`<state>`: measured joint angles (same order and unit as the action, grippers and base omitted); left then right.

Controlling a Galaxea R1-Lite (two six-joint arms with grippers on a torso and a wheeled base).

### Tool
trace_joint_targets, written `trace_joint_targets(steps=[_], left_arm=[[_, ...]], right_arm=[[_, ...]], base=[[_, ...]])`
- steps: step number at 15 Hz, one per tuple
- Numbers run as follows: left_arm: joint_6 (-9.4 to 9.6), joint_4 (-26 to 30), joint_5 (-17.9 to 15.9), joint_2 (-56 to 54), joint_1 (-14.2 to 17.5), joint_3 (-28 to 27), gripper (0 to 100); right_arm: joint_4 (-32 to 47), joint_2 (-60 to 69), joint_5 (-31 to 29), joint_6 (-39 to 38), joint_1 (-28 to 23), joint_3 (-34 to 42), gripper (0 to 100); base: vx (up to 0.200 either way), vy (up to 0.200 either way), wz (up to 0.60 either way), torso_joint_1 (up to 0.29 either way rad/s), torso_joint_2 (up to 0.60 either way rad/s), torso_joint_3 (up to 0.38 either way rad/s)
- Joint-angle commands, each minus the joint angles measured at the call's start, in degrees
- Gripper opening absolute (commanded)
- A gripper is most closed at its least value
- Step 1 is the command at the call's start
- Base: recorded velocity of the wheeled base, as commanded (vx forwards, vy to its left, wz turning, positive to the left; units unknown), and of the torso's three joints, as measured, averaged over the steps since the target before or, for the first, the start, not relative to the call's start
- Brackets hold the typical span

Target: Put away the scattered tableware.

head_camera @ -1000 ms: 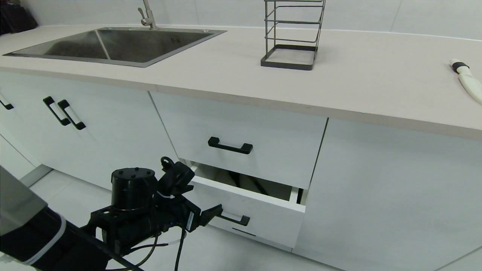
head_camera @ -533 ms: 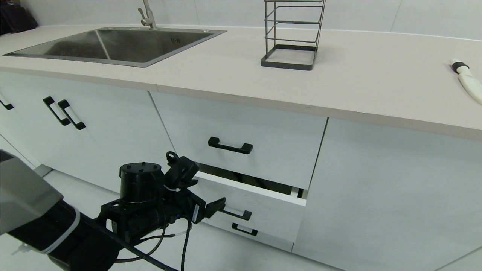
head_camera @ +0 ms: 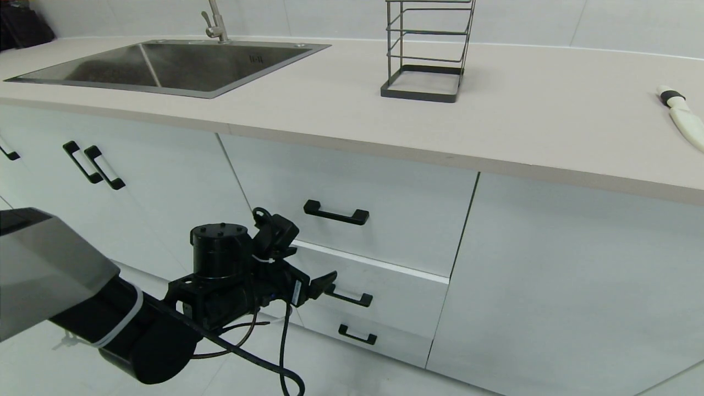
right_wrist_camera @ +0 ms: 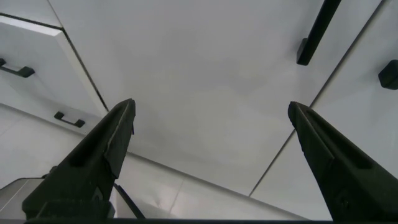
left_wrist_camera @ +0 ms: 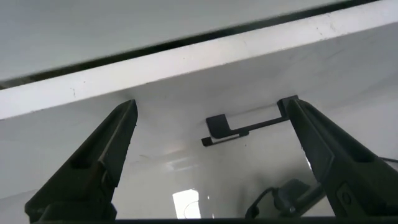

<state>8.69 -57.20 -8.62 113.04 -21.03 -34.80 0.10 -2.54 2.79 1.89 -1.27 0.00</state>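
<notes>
1. The left end effector [head_camera: 325, 279] is sitting low before the cabinets [head_camera: 550, 264], its fingers spreading apart and its tips just beside the black handle [head_camera: 350, 298] of the middle drawer [head_camera: 396, 286].
2. The right end effector [right_wrist_camera: 211, 109] is facing the white cabinets, with its fingers standing wide apart and gripping nothing.
3. A pale utensil [head_camera: 683, 118] with a black band is lying at the far right of the counter [head_camera: 522, 121], well apart from the wire rack [head_camera: 419, 97] and the sink [head_camera: 165, 63].

I see one cream-white utensil [head_camera: 683, 118] with a black band, lying flat at the table's [head_camera: 522, 126] right end. The middle drawer [head_camera: 385, 283] sits flush or nearly so.
</notes>
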Motion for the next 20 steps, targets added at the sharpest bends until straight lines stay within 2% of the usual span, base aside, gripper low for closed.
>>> trace_joint_targets(steps=[1, 6, 10, 13, 14, 15, 16, 18, 20], left_arm=[[0.01, 0.1, 0.0, 0.4, -0.1, -1.4, 100], [0.01, 0.1, 0.0, 0.2, -0.1, -0.4, 100], [-0.08, -2.3, 0.0, -8.6, -0.6, 10.4, 100], [0.01, -2.0, 0.0, -25.0, -0.6, 19.9, 100], [0.19, -1.8, 0.1, -31.1, -0.6, 22.4, 100], [0.19, -1.6, 0.1, -32.8, -0.6, 23.2, 100], [0.45, -0.2, 0.4, -41.5, -0.6, 26.6, 100], [0.54, 1.9, 0.6, -51.4, -0.2, 28.7, 100], [0.54, 4.9, 1.1, -59.3, 1.6, 28.9, 100]], right_arm=[[0.0, -0.1, 0.0, 0.0, -0.1, 0.0, 100], [0.0, -0.1, 0.0, 0.0, -0.1, 0.0, 100], [0.0, -0.1, 0.0, 0.0, -0.1, 0.0, 100], [0.0, -0.1, -0.1, -0.8, 0.0, 0.0, 100], [0.0, 0.1, -0.4, -0.9, 0.0, 0.0, 100], [0.0, 0.3, -0.5, -0.9, 0.1, 0.0, 100], [0.0, 2.5, -0.6, -1.4, 1.0, 0.0, 100], [0.0, 2.5, -0.6, -1.5, 1.0, 0.0, 100], [0.0, 2.5, -0.6, -1.5, 1.0, 0.0, 100]], base=[[0.000, 0.000, 0.00, 0.000, 0.00, 0.000], [0.000, 0.000, 0.00, 0.000, 0.00, 0.000], [0.000, 0.000, 0.00, 0.000, 0.00, 0.000], [0.000, 0.000, 0.00, 0.000, 0.00, 0.000], [0.000, 0.000, 0.00, 0.000, 0.00, 0.000], [0.000, 0.000, 0.00, 0.000, 0.00, 0.000], [0.000, 0.000, 0.00, 0.000, 0.00, 0.000], [0.000, 0.000, 0.00, 0.000, 0.00, 0.000], [0.000, 0.000, 0.00, 0.000, 0.00, 0.000]])
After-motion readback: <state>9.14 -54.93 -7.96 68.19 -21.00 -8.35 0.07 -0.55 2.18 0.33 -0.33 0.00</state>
